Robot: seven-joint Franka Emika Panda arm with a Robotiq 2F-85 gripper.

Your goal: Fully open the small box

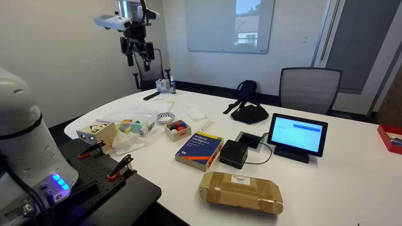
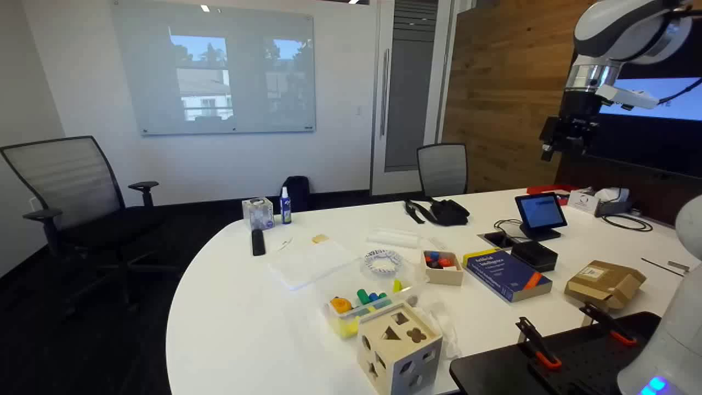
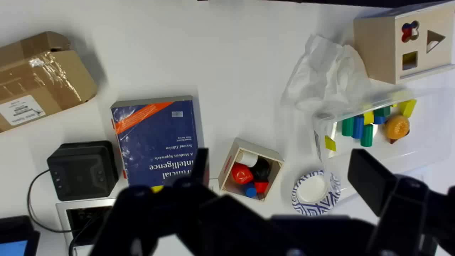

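Above the cardboard box (image 1: 241, 192), open air is offered! Low down, its labelled side is crowded by the black device (image 1: 234, 153), one corner by the book (image 1: 198, 147); past the opposite end, wide bare counter (image 1: 323, 191) is given.

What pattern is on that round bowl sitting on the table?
The bowl has angular blue lines on white; the wrist view shows it best.

Taped brn box (image 1: 241, 192) on tbl (image 1: 339, 188).
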